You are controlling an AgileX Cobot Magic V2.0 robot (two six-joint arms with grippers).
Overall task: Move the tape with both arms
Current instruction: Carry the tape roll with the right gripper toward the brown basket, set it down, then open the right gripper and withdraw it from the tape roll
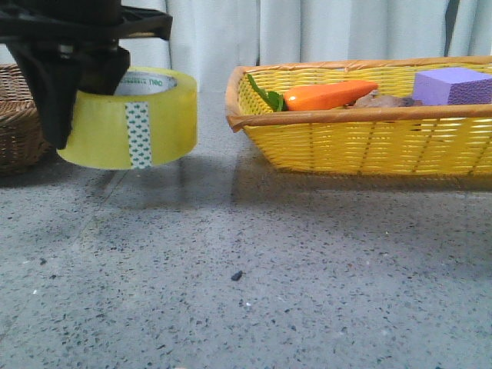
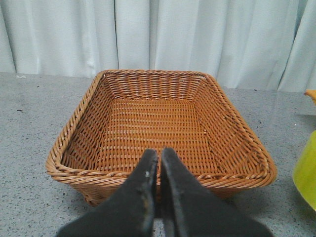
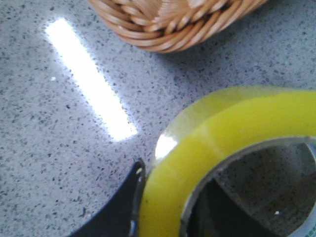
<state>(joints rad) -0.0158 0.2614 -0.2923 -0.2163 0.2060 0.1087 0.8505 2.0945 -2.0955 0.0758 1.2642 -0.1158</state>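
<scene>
The tape (image 1: 131,115), a wide yellow roll with a white core and a green-patterned tab, hangs above the table at the left. My right gripper (image 1: 77,108) is shut on its wall, one black finger outside, the other inside the core. In the right wrist view the tape (image 3: 222,143) sits between the fingers of the right gripper (image 3: 168,207). My left gripper (image 2: 159,153) is shut and empty, pointing at a brown wicker basket (image 2: 98,174). A yellow edge of the tape (image 2: 307,173) shows at that view's side.
The brown basket (image 1: 15,115) stands at the far left, just beside the tape; its inside holds nothing. A yellow wicker basket (image 1: 361,146) at the right holds a toy carrot (image 1: 330,94) and a purple foam block (image 1: 453,84). The table is grey speckled stone.
</scene>
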